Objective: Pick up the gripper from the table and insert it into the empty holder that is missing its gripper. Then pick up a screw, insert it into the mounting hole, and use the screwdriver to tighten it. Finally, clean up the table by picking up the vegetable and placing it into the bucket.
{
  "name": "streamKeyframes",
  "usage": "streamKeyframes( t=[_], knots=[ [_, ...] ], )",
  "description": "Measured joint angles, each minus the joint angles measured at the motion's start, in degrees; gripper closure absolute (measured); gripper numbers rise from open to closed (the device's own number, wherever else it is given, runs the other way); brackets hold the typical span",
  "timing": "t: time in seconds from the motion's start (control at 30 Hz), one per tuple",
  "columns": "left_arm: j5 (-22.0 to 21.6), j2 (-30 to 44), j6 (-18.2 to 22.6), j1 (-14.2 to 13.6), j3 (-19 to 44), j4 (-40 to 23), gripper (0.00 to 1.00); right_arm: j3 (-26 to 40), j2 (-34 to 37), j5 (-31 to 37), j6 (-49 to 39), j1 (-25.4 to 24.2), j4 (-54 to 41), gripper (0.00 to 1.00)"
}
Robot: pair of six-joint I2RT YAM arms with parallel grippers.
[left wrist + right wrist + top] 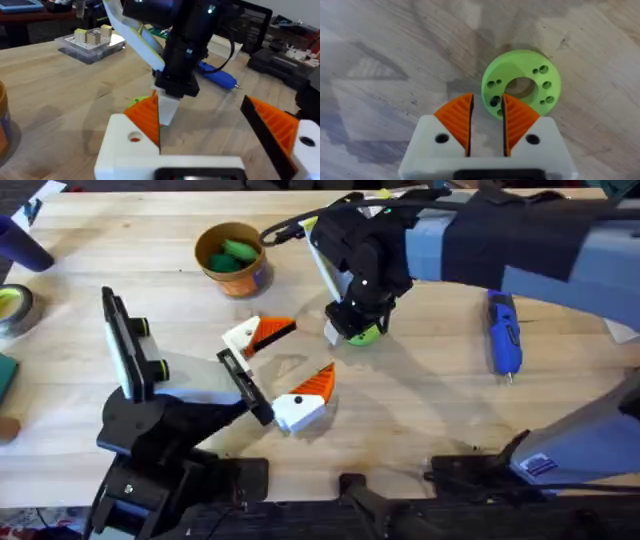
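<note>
I have my right gripper (487, 125) closing on the near rim of the green ring-shaped part (522, 89) mid-desk (420, 410), my left gripper (215, 130) spread; it looks light, stiff plastic, best held across that rim.

Colours and patterns on the pale wood-grain table (430, 410).

The green ring (522, 90) is light lime with small dark holes dotted round its face; the right gripper (486, 125) at its 7 o'clock has white fingers with orange ribbed pads (457, 120). The left gripper (285, 370) carries the same white and orange, one white finger marked with a black dot. The bucket (235, 262) at 11 o'clock is orange-yellow, with green pieces inside. The screwdriver (503, 332) at 3 o'clock is blue with a thin metal bit. The right arm (520, 240) is black and grey-blue.
</note>
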Motion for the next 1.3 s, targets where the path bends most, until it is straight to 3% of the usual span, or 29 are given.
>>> streamKeyframes(
  t=[0.13, 0.27, 0.5, 0.77, 0.9, 1.3],
  knots=[
    [0.0, 0.0, 0.0, 0.0, 0.0, 0.0, 0.011, 0.0, 1.6, 0.2, 0.0, 0.0, 0.0, 0.684],
    [0.0, 0.0, 0.0, 0.0, 0.0, 0.0, 0.011, 0.0, 1.5, 0.9, 0.1, -0.1, 0.0, 0.832],
    [0.0, 0.0, 0.0, 0.0, 0.0, 0.0, 0.011, 0.0, 1.5, 1.4, 0.1, -0.1, 0.0, 0.987],
    [0.0, 0.0, 0.0, 0.0, 0.0, 0.0, 0.011, 0.1, 1.5, 1.5, 0.2, -0.1, -0.6, 0.995],
    [0.0, 0.0, 0.0, 0.0, 0.0, 0.0, 0.011, 1.5, 1.5, 1.1, 0.2, -0.1, -5.7, 0.995],
    [0.0, 0.0, 0.0, 0.0, 0.0, 0.0, 0.011, 23.7, -1.3, 2.0, -0.1, 0.1, -24.0, 0.995]
  ],
)
